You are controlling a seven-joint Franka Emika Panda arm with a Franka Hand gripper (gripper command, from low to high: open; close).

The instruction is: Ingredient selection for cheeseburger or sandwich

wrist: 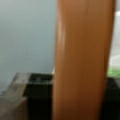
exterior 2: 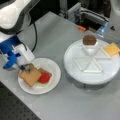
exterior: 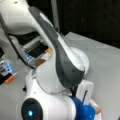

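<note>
Gripping the top toast (exterior 2: 30, 76) at the plate's (exterior 2: 53, 67) nine o'clock, my tool (exterior 2: 25, 68) holds it up in the air (exterior 2: 36, 77).

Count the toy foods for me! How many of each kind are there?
Toast squares: 2, the top toast at the gripper, the lower toast peeking out
Red disc: 1
Green leaf: 1, only an edge shows
Cheese square: 1
Brown patty: 1
Total: 6
</note>
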